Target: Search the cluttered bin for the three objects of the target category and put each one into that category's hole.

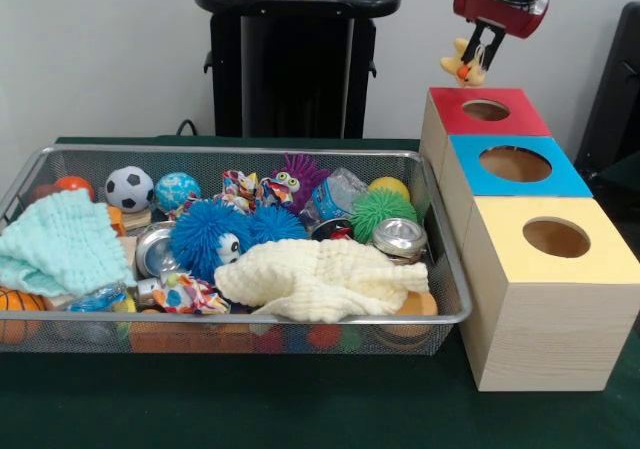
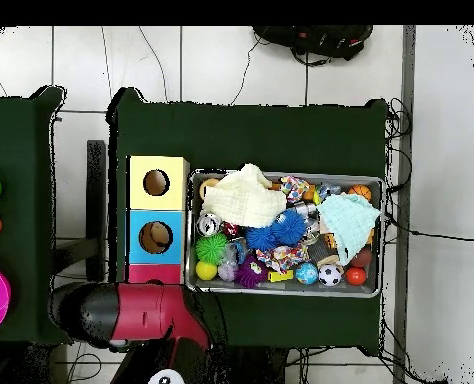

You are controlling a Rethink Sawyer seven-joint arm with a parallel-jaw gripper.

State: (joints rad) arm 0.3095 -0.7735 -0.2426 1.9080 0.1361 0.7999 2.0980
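Fingers of the gripper (image 1: pixel 475 57) are pinched on a small yellow toy duck (image 1: pixel 461 65), which hangs between and just below their tips, held high so it clears the box tops. Directly beneath the fingers, slightly to their side, sits the round hole (image 1: pixel 486 110) in the red box (image 1: pixel 470 127), so the duck appears poised for a drop there. Well away from the fingers lies the wire bin (image 1: pixel 300 318), heaped with balls, cloths and spiky toys, presumably hiding other targets.
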